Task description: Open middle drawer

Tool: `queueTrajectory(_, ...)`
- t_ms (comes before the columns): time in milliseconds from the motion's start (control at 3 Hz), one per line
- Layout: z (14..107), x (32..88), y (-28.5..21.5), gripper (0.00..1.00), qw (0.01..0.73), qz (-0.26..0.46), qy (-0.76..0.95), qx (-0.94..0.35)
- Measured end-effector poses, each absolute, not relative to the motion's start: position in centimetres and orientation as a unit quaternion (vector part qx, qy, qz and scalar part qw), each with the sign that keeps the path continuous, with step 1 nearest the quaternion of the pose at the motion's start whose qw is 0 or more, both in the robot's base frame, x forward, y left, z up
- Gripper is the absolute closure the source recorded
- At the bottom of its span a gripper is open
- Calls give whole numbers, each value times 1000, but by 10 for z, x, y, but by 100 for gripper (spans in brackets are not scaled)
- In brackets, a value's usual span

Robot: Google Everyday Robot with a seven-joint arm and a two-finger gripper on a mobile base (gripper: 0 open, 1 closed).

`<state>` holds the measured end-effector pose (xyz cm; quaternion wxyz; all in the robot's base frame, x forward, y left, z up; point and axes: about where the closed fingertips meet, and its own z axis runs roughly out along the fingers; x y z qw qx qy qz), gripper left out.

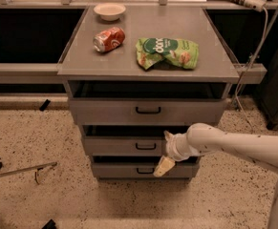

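**A:** What does the camera view show?

**B:** A grey metal cabinet (129, 67) stands in the middle of the frame on a speckled floor (43, 202). It has three drawer fronts stacked one below the other, each narrower than the one above.

**A:** What is on top of it?

**B:** A small white bowl (109, 11) sits at the upper left of the top. Just below it a red soda can (109, 39) lies on its side. To the right of the can is a crumpled green chip bag (167, 53).

**A:** Where is the middle drawer?

**B:** The middle drawer (114, 146) is at centre frame, between the wide top drawer (105, 112) and the narrow bottom drawer (119, 171). It has a small black bar handle (145, 146), and a dark gap shows above its front.

**A:** And the robot?

**B:** A white arm (239, 144) reaches in from the right edge. The gripper (166, 151) is at the right end of the middle drawer's front, just right of the handle. Its fingers are spread. The upper finger (168, 136) is by the drawer's top edge, and the lower finger (163, 167) hangs in front of the bottom drawer. Nothing is held between them.

**A:** Anything else?

**B:** A thin metal rod (19, 171) lies on the floor at the lower left.
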<state>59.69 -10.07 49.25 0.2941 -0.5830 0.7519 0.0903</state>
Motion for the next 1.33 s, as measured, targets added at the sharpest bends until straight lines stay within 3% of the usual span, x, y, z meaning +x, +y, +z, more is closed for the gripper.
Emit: queueTrajectory(1333,428,622,-102,0,280,126,764,-567)
